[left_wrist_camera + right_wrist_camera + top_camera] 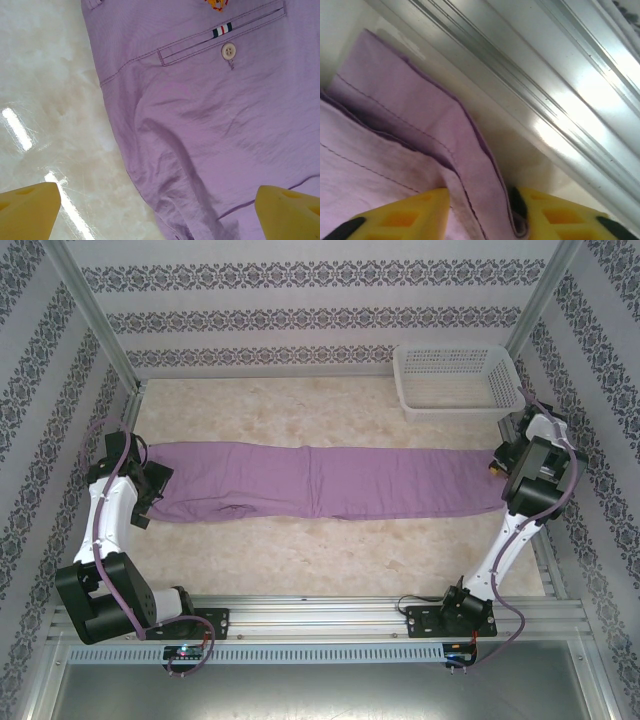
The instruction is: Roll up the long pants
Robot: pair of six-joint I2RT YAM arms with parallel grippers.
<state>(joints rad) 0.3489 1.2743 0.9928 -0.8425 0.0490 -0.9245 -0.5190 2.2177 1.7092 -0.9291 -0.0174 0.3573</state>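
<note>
Light purple soft-fabric long pants (320,483), spread flat across the middle of the beige marbled table (330,560). Long axis running left to right. Waist end pointing to the left, with a welt back pocket (220,37) and a small white button (228,50). Leg hems pointing to the right, close to the aluminium frame rail (560,95).

Left gripper (160,215) above the waist end, yellow fingers (30,210) wide apart, holding nothing. Right gripper (480,215) closing on the folded hem between its yellow fingers.

White mesh plastic basket (455,407) in the far right corner, apart from the pants.
</note>
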